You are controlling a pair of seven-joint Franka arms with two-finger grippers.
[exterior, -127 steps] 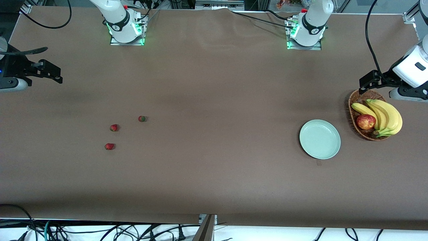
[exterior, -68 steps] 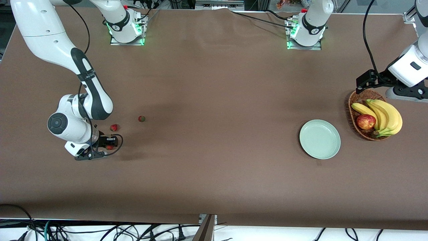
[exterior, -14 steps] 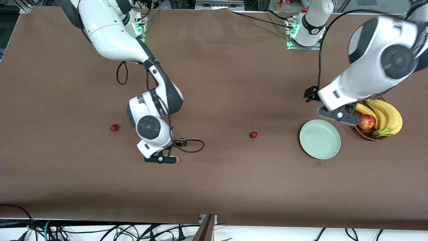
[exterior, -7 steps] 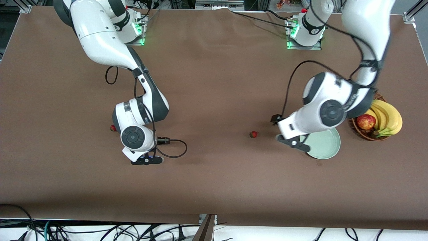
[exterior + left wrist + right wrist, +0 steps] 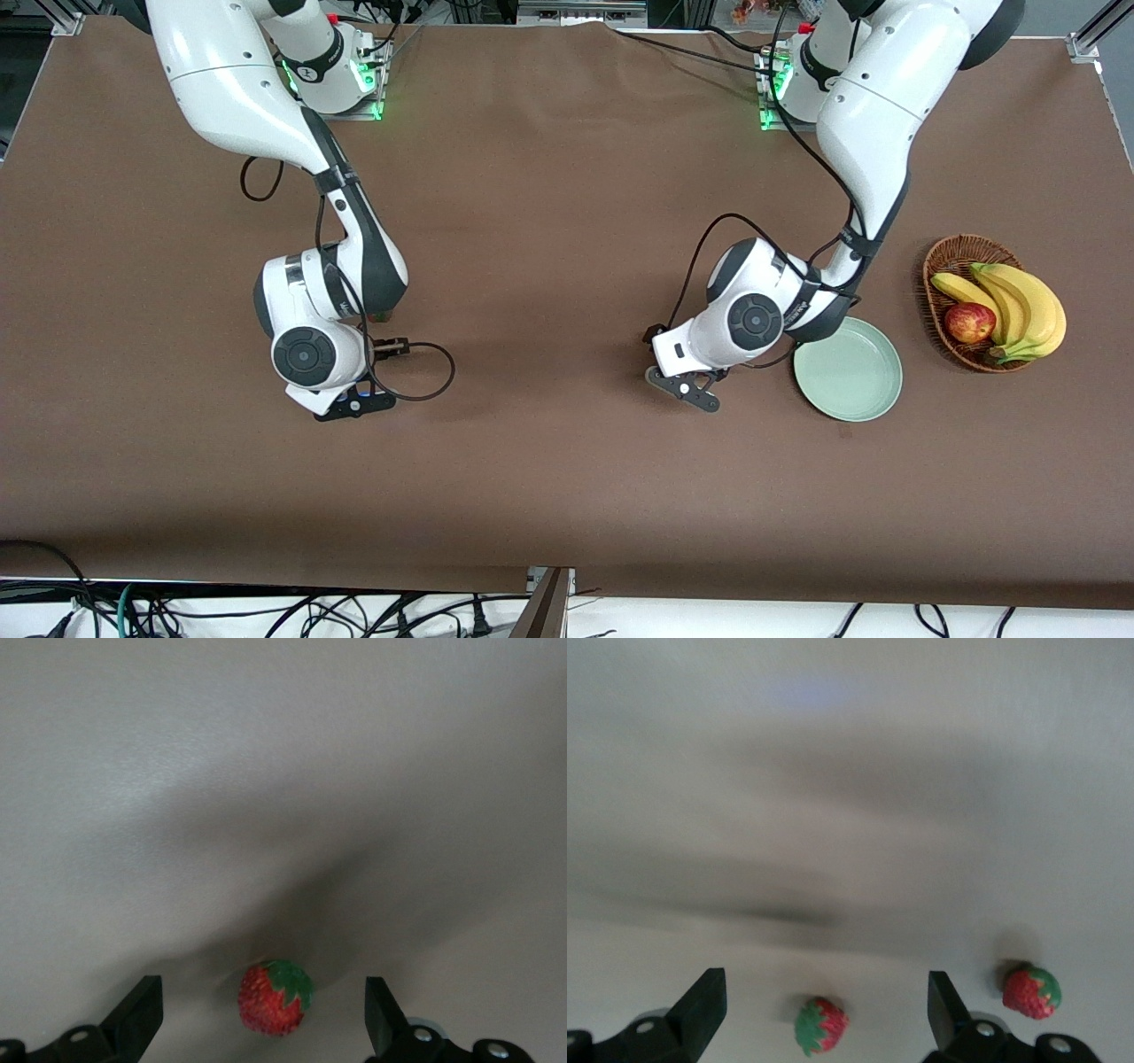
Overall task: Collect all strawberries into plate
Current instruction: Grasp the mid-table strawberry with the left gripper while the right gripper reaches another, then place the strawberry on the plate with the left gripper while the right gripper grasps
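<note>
One strawberry (image 5: 275, 997) lies on the table between the open fingers of my left gripper (image 5: 263, 1028). In the front view that gripper (image 5: 684, 390) is low over the table beside the pale mint-green plate (image 5: 848, 368), which holds nothing. My right gripper (image 5: 824, 1019) is open over a second strawberry (image 5: 821, 1025), which lies between its fingers. A third strawberry (image 5: 1031, 991) lies just outside one finger. In the front view the right gripper (image 5: 353, 405) is toward the right arm's end of the table. The arms hide two of the berries and part of the third in the front view.
A brown wicker basket (image 5: 955, 257) with bananas (image 5: 1019, 306) and a red apple (image 5: 969, 322) stands beside the plate, toward the left arm's end of the table. A black cable (image 5: 425, 377) loops out from the right wrist.
The right arm carried one strawberry to mid-table and left it, then moved back over the other two. The left arm swung from the basket over the plate to that mid-table strawberry.
</note>
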